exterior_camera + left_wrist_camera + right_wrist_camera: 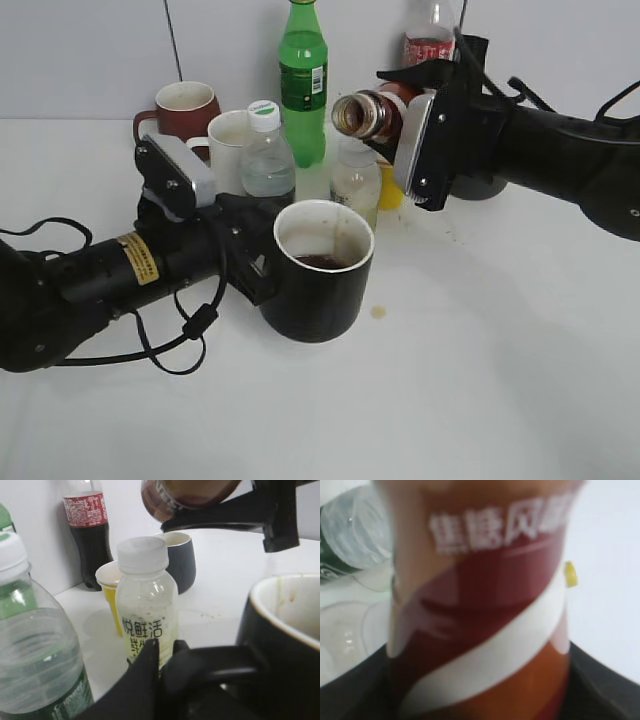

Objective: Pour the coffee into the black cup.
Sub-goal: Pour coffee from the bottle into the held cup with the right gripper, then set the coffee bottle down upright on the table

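The black cup (318,290) is held above the white table, off-white inside, with a little brown coffee at its bottom. My left gripper (262,262) is shut on its handle; in the left wrist view the fingers (167,652) pinch the black loop beside the cup wall (280,645). My right gripper (420,150) is shut on the brown coffee bottle (368,114), held tipped on its side above and behind the cup, open mouth pointing left. The bottle fills the right wrist view (480,605) and shows at the top of the left wrist view (185,495). No stream is visible.
Behind the cup stand a small clear bottle (355,180), a water bottle (267,155), a green bottle (303,80), a white mug (228,145), a reddish-brown mug (180,110), a cola bottle (90,530), a yellow cup (111,595) and a dark grey mug (179,560). A brown drip (378,312) lies by the cup.
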Motion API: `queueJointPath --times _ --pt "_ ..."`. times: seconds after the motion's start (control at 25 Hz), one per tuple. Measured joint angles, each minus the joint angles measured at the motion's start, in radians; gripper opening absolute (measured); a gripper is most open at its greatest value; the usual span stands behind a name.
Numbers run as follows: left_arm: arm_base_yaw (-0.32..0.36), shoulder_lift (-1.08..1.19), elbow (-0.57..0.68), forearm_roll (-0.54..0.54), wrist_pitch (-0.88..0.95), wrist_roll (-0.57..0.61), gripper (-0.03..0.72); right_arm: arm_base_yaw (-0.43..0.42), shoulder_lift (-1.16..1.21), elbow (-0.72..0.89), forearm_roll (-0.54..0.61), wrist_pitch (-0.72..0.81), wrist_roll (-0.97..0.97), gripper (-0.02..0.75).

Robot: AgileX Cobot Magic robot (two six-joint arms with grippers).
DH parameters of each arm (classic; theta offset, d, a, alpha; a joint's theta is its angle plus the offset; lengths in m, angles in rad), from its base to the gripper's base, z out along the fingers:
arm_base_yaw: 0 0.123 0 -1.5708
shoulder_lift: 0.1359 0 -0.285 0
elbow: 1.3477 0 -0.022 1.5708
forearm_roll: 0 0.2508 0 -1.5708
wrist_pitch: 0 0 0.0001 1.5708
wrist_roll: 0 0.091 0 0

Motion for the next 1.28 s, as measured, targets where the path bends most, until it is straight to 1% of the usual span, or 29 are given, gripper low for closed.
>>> queueJointPath --times 0.12,0.28,0.44,0.56,0.72,0.84,0.96,1.04,1.16,1.28 --pt "0.000 0.000 0.000 -0.024 0.001 0.000 0.051 0.000 0.000 0.000 0.015 0.000 0.156 0.502" --pt "0.000 -0.027 0.000 -0.068 0.014 0.000 0.051 0.000 -0.002 0.000 0.087 0.000 0.362 0.502" --pt "0.020 -0.078 0.001 -0.107 0.011 0.000 0.051 0.000 -0.011 0.000 0.195 0.007 0.529 0.502" --pt "0.050 -0.116 0.033 -0.157 0.004 0.000 0.050 0.000 -0.025 0.004 0.287 0.054 0.652 0.502" --pt "0.122 -0.174 0.094 -0.241 0.004 0.000 0.050 0.000 -0.042 0.063 0.402 0.066 0.696 0.502" --pt "0.197 -0.189 0.128 -0.262 0.002 0.000 0.050 0.000 -0.042 0.120 0.515 0.072 0.702 0.502" --pt "0.268 -0.189 0.140 -0.269 0.007 0.001 0.050 -0.001 -0.042 0.175 0.571 0.062 0.712 0.502" --pt "0.300 -0.189 0.140 -0.279 0.006 0.001 0.050 -0.001 -0.030 0.207 0.611 0.033 0.725 0.502" --pt "0.320 -0.176 0.140 -0.329 0.000 0.001 0.050 -0.001 0.024 0.239 0.669 -0.060 0.756 0.502" --pt "0.320 -0.132 0.137 -0.363 -0.003 0.002 0.050 -0.002 0.109 0.254 0.695 -0.173 0.768 0.502"
